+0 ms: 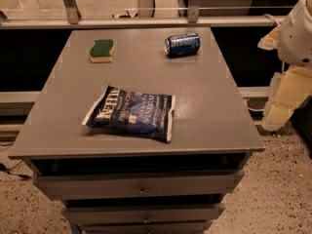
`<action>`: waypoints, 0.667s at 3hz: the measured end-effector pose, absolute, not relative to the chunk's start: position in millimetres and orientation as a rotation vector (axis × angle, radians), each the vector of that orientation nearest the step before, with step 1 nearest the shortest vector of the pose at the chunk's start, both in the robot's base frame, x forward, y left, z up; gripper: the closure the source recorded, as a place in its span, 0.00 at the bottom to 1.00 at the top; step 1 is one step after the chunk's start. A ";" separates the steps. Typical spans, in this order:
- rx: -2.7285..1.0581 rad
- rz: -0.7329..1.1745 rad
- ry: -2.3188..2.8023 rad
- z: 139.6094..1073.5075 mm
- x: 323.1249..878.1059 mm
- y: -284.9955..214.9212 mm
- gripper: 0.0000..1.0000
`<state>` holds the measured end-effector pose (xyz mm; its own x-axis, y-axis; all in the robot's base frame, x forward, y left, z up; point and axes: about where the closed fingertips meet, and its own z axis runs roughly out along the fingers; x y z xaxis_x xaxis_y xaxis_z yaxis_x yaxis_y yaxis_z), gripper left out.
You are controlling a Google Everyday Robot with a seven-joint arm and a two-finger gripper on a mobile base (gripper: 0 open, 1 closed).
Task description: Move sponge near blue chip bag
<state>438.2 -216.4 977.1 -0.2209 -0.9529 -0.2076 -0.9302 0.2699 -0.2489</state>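
The sponge (102, 50), pale yellow with a dark green top, lies flat at the far left of the grey tabletop (214, 106). The blue chip bag (131, 112) with white "Kettle" lettering lies flat near the front centre of the table, well apart from the sponge. My gripper (282, 106) hangs on the white arm (297, 30) off the table's right edge, away from both objects and holding nothing that shows.
A small blue drink can (182, 44) lies on its side at the far right of the table. The table is a cabinet with drawers (141, 186) below its front edge. A railing (146, 18) runs behind the table. The floor is speckled.
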 end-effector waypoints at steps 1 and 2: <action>-1.722 -0.101 2.223 978.1 438.7 -215.6 0.00; -1.703 -0.034 2.155 974.4 459.2 -192.4 0.00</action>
<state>459.2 -192.4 974.4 -0.1839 -0.9402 -0.2868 -0.9307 0.2604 -0.2569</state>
